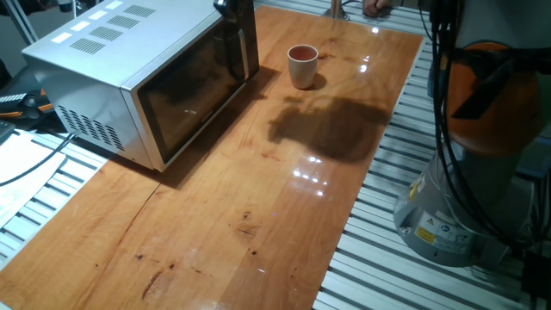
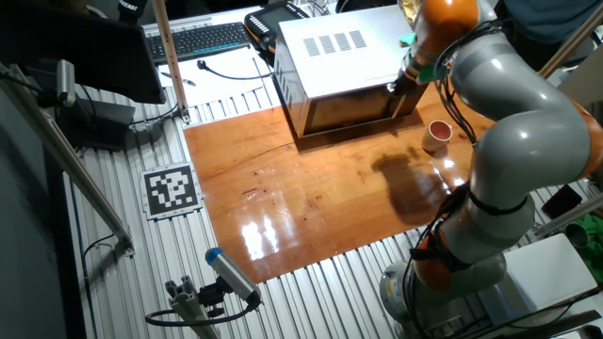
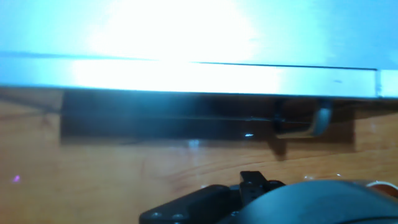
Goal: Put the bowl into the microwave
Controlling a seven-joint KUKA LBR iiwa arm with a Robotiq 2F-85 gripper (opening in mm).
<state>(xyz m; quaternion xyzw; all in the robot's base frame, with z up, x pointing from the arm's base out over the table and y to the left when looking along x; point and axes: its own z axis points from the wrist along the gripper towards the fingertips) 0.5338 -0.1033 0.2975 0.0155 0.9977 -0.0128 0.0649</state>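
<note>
The microwave point(image 1: 112, 69) stands at the back left of the wooden table, its dark glass door shut. My gripper point(image 1: 231, 13) hovers at the door's handle end, close to the vertical bar handle point(image 1: 244, 47); in the other fixed view the gripper point(image 2: 407, 83) sits against the microwave's point(image 2: 349, 52) front right corner. Its fingers are shut. The bowl point(image 1: 302, 65), cream outside and reddish-brown inside, stands upright on the table to the right of the door, apart from the gripper. The hand view looks down over the bright microwave top point(image 3: 186, 37) and the handle point(image 3: 320, 121).
The arm's base point(image 1: 448, 215) stands off the table's right edge on slatted metal. A keyboard point(image 2: 198, 40) and cables lie to the left of the microwave. A printed marker tag point(image 2: 171, 188) and a blue-tipped camera on a post are beside the table.
</note>
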